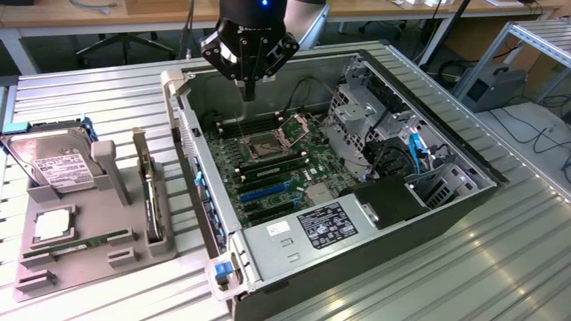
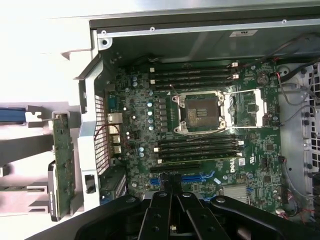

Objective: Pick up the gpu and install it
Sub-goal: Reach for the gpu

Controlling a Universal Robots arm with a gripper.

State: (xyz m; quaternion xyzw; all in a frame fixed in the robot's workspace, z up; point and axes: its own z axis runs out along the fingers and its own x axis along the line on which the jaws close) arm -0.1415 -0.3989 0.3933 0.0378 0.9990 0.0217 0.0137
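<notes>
The gpu [image 1: 150, 188] stands on edge in a slot of the grey holder [image 1: 85, 271], at the exterior view's left, outside the computer case. In the wrist view its green board edge [image 2: 63, 162] shows beside the case's rear wall. My gripper [image 1: 248, 93] hangs over the open case [image 1: 375, 267], above the far part of the motherboard [image 1: 299, 150], well apart from the gpu. Its black fingers are shut together and hold nothing. In the wrist view the gripper [image 2: 172, 192] points down over the blue expansion slots [image 2: 194, 177].
The holder also carries a silver hard drive [image 1: 53, 166], a processor [image 1: 52, 224] and a narrow RAM stick [image 1: 79, 244]. Inside the case sit the open CPU socket [image 2: 202, 110], drive cages [image 1: 366, 120] and a power supply [image 1: 325, 224]. Cables run near the cages.
</notes>
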